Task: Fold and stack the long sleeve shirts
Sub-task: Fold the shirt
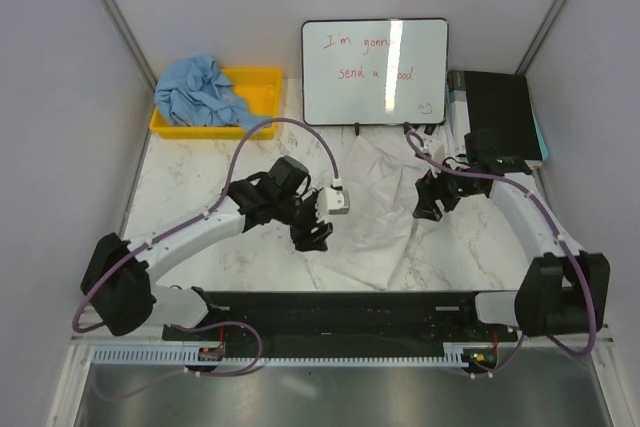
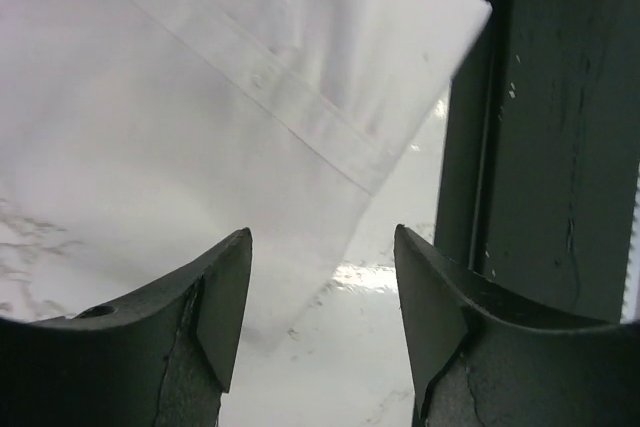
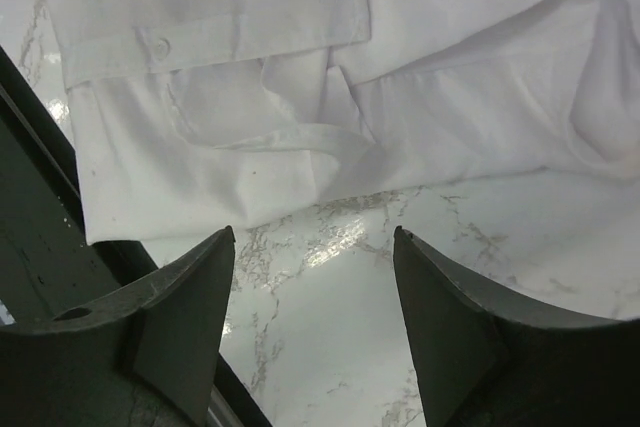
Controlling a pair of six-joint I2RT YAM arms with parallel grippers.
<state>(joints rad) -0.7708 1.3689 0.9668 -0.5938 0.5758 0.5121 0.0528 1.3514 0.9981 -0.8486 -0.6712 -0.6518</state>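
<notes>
The white long sleeve shirt (image 1: 375, 212) lies crumpled but partly flattened on the marble table (image 1: 195, 182), between my two arms. The light blue shirt (image 1: 200, 92) is heaped in the yellow bin (image 1: 265, 97) at the back left. My left gripper (image 1: 312, 237) hovers at the white shirt's left edge. In the left wrist view it (image 2: 322, 287) is open, with a corner of the hemmed white cloth (image 2: 200, 107) just beyond the tips. My right gripper (image 1: 430, 209) is at the shirt's right side. It (image 3: 315, 287) is open over bare marble, short of a buttoned cuff (image 3: 210, 42).
A whiteboard (image 1: 375, 69) with red writing stands at the back centre. A black box (image 1: 500, 112) sits at the back right. A black rail (image 1: 340, 312) runs along the near table edge and shows as the dark rail (image 2: 545, 127) in the left wrist view.
</notes>
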